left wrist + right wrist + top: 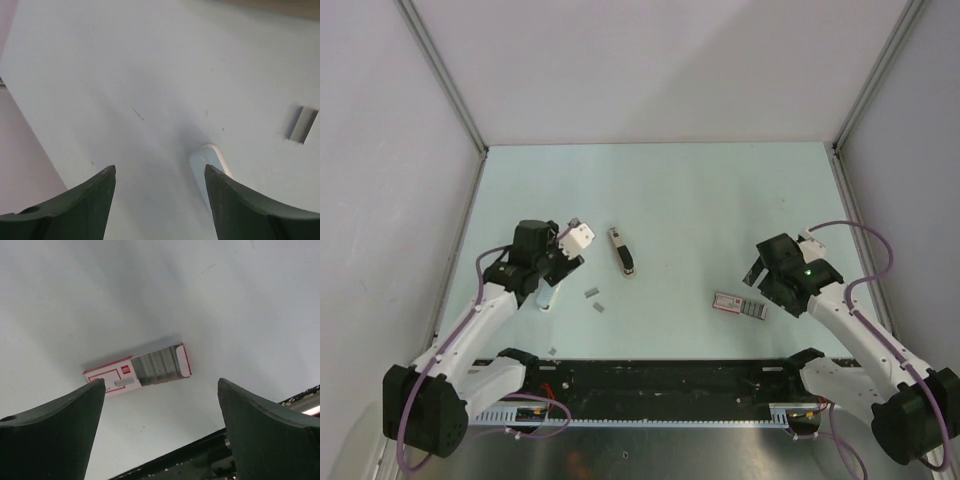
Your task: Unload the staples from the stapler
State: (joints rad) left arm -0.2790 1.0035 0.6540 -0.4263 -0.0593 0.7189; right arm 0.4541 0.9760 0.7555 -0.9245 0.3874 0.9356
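Observation:
The stapler (621, 251), slim and beige with a dark top, lies on the pale table left of centre. Two short grey strips of staples (590, 293) lie just below and left of it; one strip of staples (303, 125) shows at the right edge of the left wrist view. My left gripper (552, 280) (160, 167) hovers left of the strips, open, with nothing held between its fingers. My right gripper (760, 277) (161, 381) is at the right, open and holding nothing.
A flat pink-and-grey box (740, 304) (137, 371) lies open just ahead of my right fingers. A pale rounded piece (207, 160) (546, 297) rests on the table by my left gripper's right finger. A tiny grey bit (552, 351) lies near the black front rail (660, 375).

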